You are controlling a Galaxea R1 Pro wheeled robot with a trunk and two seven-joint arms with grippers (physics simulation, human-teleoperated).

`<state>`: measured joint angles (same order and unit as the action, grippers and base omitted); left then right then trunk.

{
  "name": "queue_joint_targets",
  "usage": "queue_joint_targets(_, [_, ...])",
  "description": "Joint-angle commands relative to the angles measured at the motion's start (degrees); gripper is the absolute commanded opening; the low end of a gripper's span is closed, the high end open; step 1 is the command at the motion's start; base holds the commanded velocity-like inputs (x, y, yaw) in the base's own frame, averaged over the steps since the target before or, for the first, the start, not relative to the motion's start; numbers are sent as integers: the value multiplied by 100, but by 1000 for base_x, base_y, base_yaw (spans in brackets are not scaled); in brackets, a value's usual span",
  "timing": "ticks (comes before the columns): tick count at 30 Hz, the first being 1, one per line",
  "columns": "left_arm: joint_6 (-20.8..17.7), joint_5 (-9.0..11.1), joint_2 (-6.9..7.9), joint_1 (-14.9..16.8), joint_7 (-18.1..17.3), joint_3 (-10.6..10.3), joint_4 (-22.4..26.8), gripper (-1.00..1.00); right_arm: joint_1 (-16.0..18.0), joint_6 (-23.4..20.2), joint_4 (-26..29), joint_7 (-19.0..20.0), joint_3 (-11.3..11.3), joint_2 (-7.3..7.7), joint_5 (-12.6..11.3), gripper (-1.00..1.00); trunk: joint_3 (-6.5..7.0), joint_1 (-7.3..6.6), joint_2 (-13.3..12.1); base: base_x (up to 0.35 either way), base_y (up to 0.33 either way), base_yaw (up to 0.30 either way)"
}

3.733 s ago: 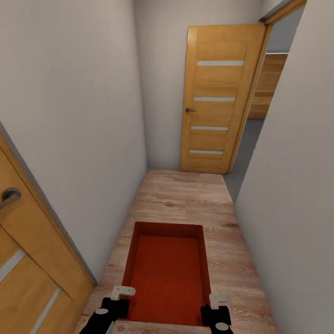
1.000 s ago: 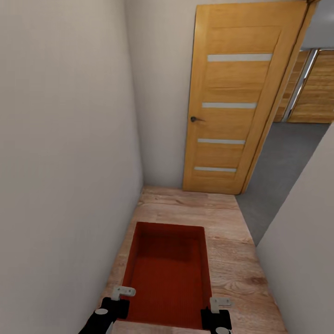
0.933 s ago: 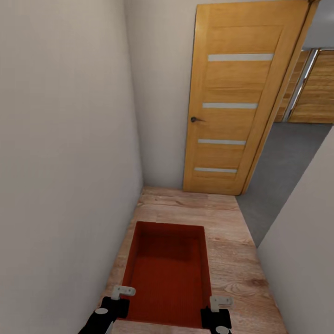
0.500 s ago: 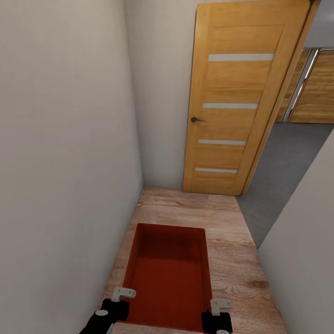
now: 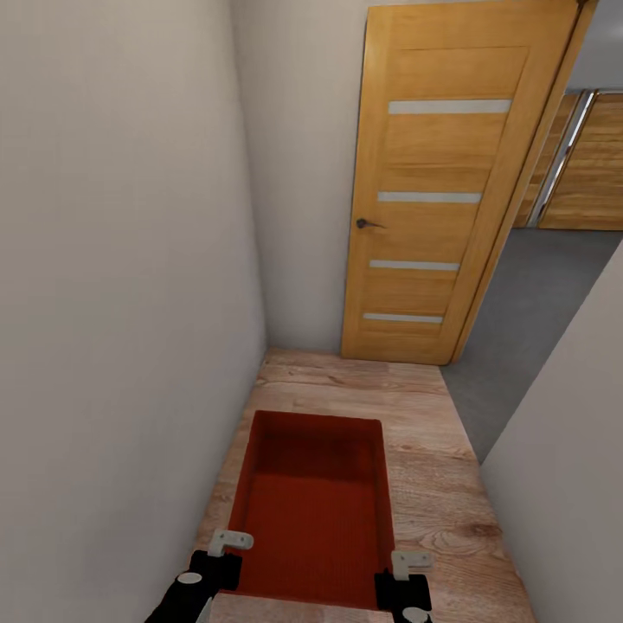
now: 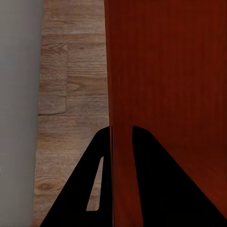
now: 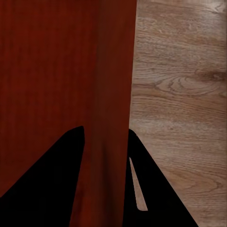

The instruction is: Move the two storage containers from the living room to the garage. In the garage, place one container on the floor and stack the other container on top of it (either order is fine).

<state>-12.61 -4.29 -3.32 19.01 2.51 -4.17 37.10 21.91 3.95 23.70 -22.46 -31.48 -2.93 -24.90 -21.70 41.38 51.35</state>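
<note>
1. One orange-red storage container (image 5: 313, 510) was carried low in front of the robot, above light wood-plank flooring (image 5: 424, 450) in a narrow corridor; its long axis pointed ahead and its open top faced up.
2. The left gripper (image 5: 227, 554) sat at the container's near left corner. In the left wrist view the gripper (image 6: 122, 137) had one dark finger on each face of the left wall, pinching it.
3. The right gripper (image 5: 407, 567) sat at the container's near right corner. In the right wrist view the gripper (image 7: 105, 137) straddled the right wall the same way, fingers pressed on both faces.
4. The container thus extended forward from both grippers, with its far end unsupported.
5. A white wall (image 5: 121, 285) ran close along the container's left side; another white wall (image 5: 562, 467) stood to its right.
6. A wooden door (image 5: 441, 190) with four pale horizontal strips stood open ahead. Right of it, dark grey concrete floor (image 5: 528, 294) began where the planks ended.
</note>
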Motion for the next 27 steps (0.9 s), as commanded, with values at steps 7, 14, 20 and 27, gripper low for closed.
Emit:
queue_joint_targets(7, [-25,-81,7,-2,31,-101,-300,-100,129,33,3,-247,1,27,19,-100,-6,0,5,0,0,-64])
queue_joint_targets(14, [-25,-81,7,-2,31,-101,-300,-100,129,47,3,-516,1,4,12,-100,-6,0,5,0,0,-262])
queue_joint_targets(20, [-23,-81,7,-2,31,-101,-300,-100,129,53,3,-517,-3,16,12,-100,-6,0,5,0,0,-282])
queue_joint_targets(27, [-23,-81,7,-2,31,-101,-300,-100,129,53,3,-514,1,21,12,-100,-6,0,5,0,0,-283])
